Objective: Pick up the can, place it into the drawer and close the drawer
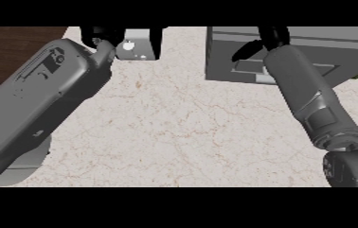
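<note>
The silver can (136, 46) stands at the counter's far edge, left of centre, with its top cut off by the view. My left hand (103, 35) is at the can, black fingers curled on both of its sides, and the grey forearm slants up to it from the lower left. The grey drawer (231, 66) is at the far right, its lighter inside partly showing. My right hand (271, 39) hangs over the drawer at the view's top edge, mostly cut off, and its forearm covers the drawer's middle.
The pale marble counter (182, 127) fills the middle of the view. A dark wooden surface (24, 42) lies beyond its far-left corner. A grey shape (28, 168) pokes out under the left forearm at the lower left.
</note>
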{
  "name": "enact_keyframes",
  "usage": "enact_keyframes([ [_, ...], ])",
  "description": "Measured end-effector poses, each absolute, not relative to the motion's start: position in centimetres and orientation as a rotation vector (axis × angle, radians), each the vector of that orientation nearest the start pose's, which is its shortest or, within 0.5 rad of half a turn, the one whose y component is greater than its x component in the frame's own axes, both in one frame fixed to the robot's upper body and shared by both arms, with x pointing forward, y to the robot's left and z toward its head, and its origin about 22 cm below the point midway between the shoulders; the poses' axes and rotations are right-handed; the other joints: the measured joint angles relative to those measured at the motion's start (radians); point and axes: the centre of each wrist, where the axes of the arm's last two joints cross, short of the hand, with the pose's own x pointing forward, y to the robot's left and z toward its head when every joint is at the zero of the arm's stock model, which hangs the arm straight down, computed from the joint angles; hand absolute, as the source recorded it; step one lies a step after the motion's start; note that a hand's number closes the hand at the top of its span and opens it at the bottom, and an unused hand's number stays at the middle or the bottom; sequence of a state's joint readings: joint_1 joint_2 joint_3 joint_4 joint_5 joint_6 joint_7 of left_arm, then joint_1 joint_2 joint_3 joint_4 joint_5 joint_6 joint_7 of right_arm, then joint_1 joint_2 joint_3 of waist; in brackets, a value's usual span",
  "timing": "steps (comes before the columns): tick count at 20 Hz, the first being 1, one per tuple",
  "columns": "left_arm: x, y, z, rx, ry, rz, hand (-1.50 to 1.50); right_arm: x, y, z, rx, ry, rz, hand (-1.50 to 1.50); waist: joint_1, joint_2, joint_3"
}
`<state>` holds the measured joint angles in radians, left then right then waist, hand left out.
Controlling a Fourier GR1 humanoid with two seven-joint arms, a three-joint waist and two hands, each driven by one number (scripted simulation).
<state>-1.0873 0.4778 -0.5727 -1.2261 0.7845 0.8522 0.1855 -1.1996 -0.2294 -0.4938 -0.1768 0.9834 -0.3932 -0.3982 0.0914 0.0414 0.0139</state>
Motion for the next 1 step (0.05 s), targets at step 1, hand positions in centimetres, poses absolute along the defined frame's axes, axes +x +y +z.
enact_keyframes([
  [1,38.07,11.65,23.19,0.017,-1.722,0.132,-1.5,46.69,-21.11,10.07,-0.785,-1.77,0.701,-1.5,0.001,-0.001,-0.001],
])
